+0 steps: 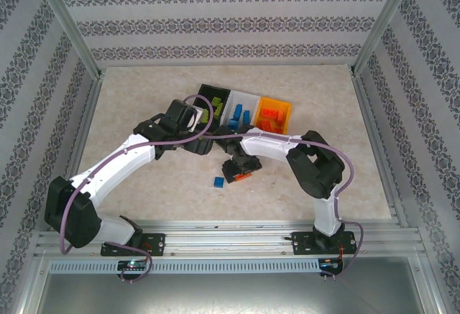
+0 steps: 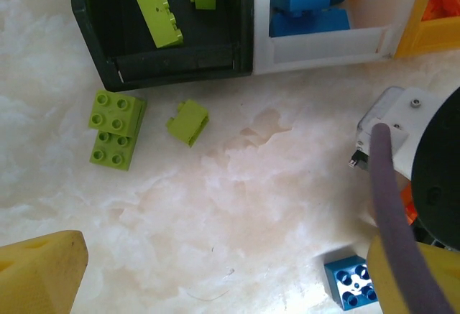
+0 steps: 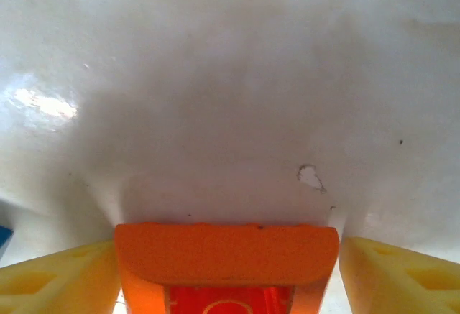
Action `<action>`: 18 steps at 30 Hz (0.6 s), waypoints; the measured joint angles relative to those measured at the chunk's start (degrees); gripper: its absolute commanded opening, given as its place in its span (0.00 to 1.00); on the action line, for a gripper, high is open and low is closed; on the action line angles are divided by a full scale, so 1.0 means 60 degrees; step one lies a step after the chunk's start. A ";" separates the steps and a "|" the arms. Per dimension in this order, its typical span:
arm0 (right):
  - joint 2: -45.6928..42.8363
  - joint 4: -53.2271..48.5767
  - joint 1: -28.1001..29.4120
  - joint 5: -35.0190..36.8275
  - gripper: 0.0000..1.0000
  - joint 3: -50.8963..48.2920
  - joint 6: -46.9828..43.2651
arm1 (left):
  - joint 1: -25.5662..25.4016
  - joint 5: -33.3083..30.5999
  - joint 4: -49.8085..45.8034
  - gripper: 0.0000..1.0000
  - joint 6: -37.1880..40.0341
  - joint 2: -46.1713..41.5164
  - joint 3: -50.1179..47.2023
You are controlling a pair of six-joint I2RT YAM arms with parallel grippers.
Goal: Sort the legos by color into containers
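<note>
Left arm: you are hovering the left gripper [image 2: 223,256] over the pale marbled tabletop [image 2: 251,206]; its yellow fingers [image 2: 39,271] are standing spread wide, with nothing between them.

Below it, a lime green studded plastic block [image 2: 115,128] and a smaller lime green piece [image 2: 188,121] are lying on the table just in front of the black open-top plastic bin [image 2: 172,70]; that bin is holding more lime green bricks [image 2: 158,11]. A small blue studded plastic brick [image 2: 350,282] is lying apart, nearer to you.

The white plastic bin [image 2: 323,44], joined beside the black one, is holding blue bricks [image 2: 309,1]; the orange-yellow plastic bin [image 1: 274,115] at the right end of the row is holding orange-red ones.

Right arm: you are reaching the right gripper [image 1: 237,172] low over the table in front of the bins. An orange-red studded plastic brick [image 3: 226,256] is sitting between its two yellow fingers [image 3: 57,278]; whether they are pinching it or only flanking it, you cannot tell.
</note>
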 measured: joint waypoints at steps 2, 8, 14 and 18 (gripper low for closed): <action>0.0051 -0.0036 0.0025 -0.0004 0.67 0.0047 0.0080 | 0.0000 -0.0007 -0.0120 1.00 0.0044 -0.0022 0.0000; -0.0011 -0.0033 0.0098 0.0124 0.55 0.0051 0.0219 | 0.0000 -0.0004 -0.0251 1.00 0.0131 -0.0219 -0.0040; -0.0109 -0.0091 0.0073 0.0474 0.54 0.0047 0.0208 | 0.0000 -0.0233 -0.0248 1.00 0.0157 -0.0266 -0.0084; -0.0565 -0.0321 -0.0251 0.0750 0.55 0.0051 0.0204 | 0.0004 -0.0321 -0.0142 1.00 0.0233 -0.0295 -0.0084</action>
